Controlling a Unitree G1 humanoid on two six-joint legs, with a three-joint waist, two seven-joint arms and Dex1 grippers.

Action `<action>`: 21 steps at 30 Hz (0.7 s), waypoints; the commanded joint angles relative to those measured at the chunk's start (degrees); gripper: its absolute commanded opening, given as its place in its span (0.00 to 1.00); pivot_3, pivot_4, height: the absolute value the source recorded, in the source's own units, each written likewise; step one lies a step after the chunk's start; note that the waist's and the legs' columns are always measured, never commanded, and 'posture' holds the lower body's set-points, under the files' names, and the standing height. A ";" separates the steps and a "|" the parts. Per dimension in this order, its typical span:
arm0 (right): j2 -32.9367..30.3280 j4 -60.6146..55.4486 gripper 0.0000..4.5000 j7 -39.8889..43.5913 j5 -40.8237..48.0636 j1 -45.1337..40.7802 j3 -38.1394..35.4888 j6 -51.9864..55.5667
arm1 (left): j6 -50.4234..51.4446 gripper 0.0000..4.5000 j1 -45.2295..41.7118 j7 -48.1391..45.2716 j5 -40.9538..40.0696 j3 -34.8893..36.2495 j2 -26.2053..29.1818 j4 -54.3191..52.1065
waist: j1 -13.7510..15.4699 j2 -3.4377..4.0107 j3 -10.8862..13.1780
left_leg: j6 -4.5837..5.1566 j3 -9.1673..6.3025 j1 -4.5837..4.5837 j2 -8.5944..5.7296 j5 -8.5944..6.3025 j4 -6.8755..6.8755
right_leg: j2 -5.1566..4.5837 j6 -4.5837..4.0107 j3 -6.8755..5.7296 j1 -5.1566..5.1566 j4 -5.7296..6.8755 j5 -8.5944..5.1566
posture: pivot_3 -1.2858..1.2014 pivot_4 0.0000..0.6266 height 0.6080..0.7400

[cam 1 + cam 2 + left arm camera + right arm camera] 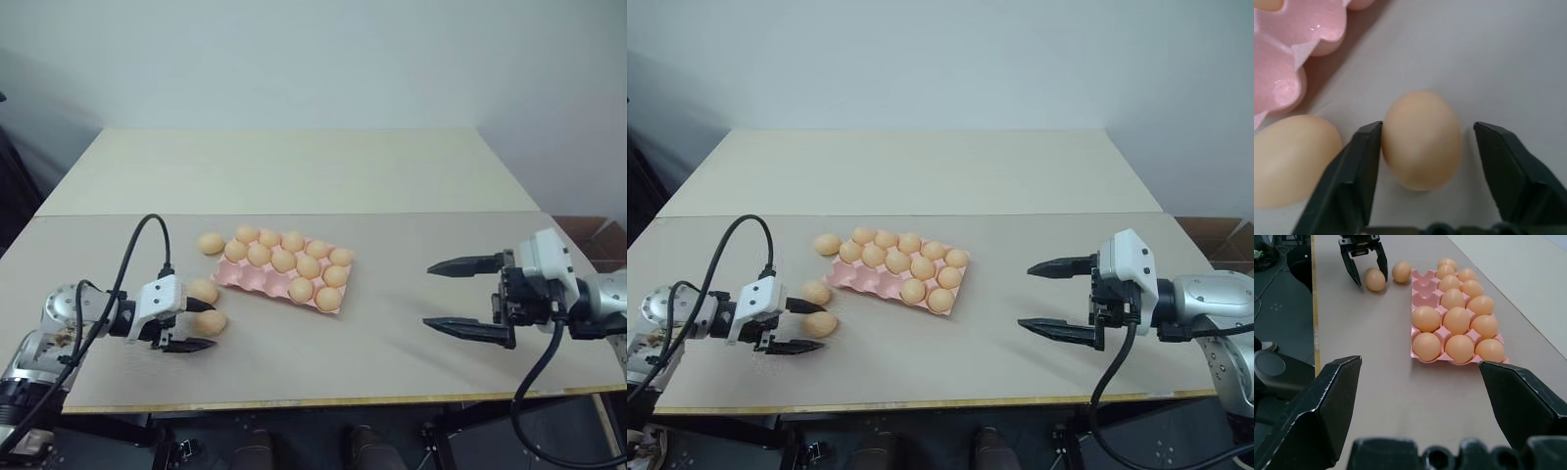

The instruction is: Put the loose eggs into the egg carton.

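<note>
I have my left pincer (pixel 196 326) down on the counter (pixel 392 333) at the near left, with its two fingers on either side of one egg (pixel 1421 139). One finger is touching the egg and the other is just beside it with a small gap, so the pincer is partly closed around it, and I don't think it has a real hold yet. A second egg (pixel 203 291) lies just past it, close to the carton (pixel 257 279), and a third egg (pixel 212 244) sits by the carton's far left corner. The pink carton is in the middle of the counter, mostly full, with some empty cups on its near left side. My right pincer (pixel 468 297) hangs wide open over the right side, holding nothing. I'm at the grabbing step. Next I should close softly, lift, and carry the egg to an empty cup.
</note>
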 commanded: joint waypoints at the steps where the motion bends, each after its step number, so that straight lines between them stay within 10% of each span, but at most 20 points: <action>1: -1.00 -1.16 1.00 -0.64 1.76 -0.66 -2.67 -0.67 | -2.06 0.43 -0.32 0.28 0.06 0.71 0.44 0.16 | 0.00 0.00 0.00 | 0.00 0.00 0.00 0.01 0.00 0.00 | 0.00 0.00 0.00 0.00 0.00 0.00 | 0.52 0.24 1.00; 13: -0.30 0.13 1.00 -2.35 1.00 -3.17 -0.50 -0.93 | 17.53 0.38 -4.36 2.39 -20.56 8.32 -3.66 -12.16 | 0.06 -0.02 -0.01 | 0.00 0.00 0.01 0.00 0.00 0.04 | 0.00 0.04 0.01 0.04 0.02 0.03 | 0.52 0.24 1.00; 21: -0.61 -0.60 1.00 -2.90 1.27 -3.43 -0.69 -0.88 | 15.38 0.38 -12.49 14.35 -9.32 0.67 -11.49 -8.47 | 0.05 -0.05 -0.01 | 0.01 -0.01 0.37 -0.06 0.01 0.06 | 0.01 0.10 0.02 0.53 -0.06 0.06 | 0.52 0.24 1.00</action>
